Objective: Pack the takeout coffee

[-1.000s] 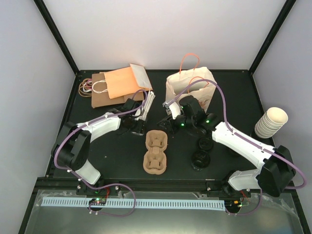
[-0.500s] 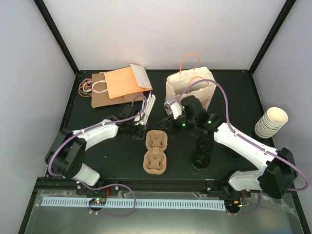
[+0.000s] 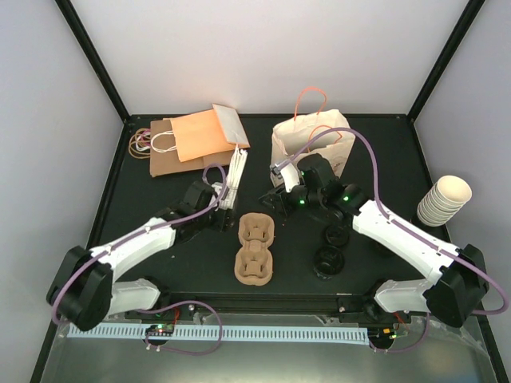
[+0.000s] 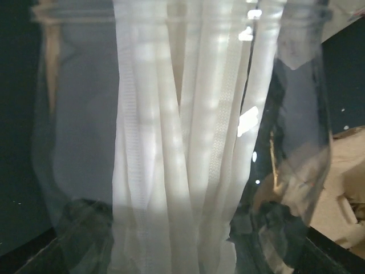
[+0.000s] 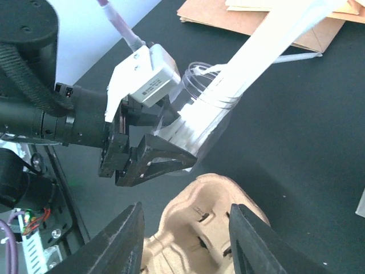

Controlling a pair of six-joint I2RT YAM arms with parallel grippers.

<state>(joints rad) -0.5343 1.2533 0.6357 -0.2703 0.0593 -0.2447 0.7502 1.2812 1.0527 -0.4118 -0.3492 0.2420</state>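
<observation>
Left claw (image 3: 226, 211) first, from the overhead cam: it's clamped round a clear jar of straws (image 3: 237, 174) that leans toward the back, just behind the cardboard cup carrier (image 3: 255, 247). The right claw (image 3: 275, 203) hangs over the far end of that carrier, fingers apart and nothing between them. A white paper bag (image 3: 307, 142) stands upright behind the right arm, some black lids (image 3: 329, 247) lie near the carrier's right side, a stack of cups (image 3: 443, 199) sits at the right edge, and flat bags (image 3: 192, 137) lie at the back left. Thing is, I can't find the takeout coffee itself anywhere: no single printed cup shows, so it's either hidden under an arm or down in the bag, can't tell which. The carrier's pockets look empty from up here. Left wrist cam is basically all jar: clear plastic wall and white wrapped straws filling the frame, too close to show much else. Right wrist cam is the useful one. You see the left fingers pinching the jar's lower half, straws poking out toward the kraft-coloured bag at the top, and the right fingers spread above an empty carrier pocket. So my read is that the packing hasn't really got anywhere yet: no cup seated in the carrier, nothing visibly going in the bag, and the straw business looks like prep. Pretty much the whole job looks left to do.
</observation>
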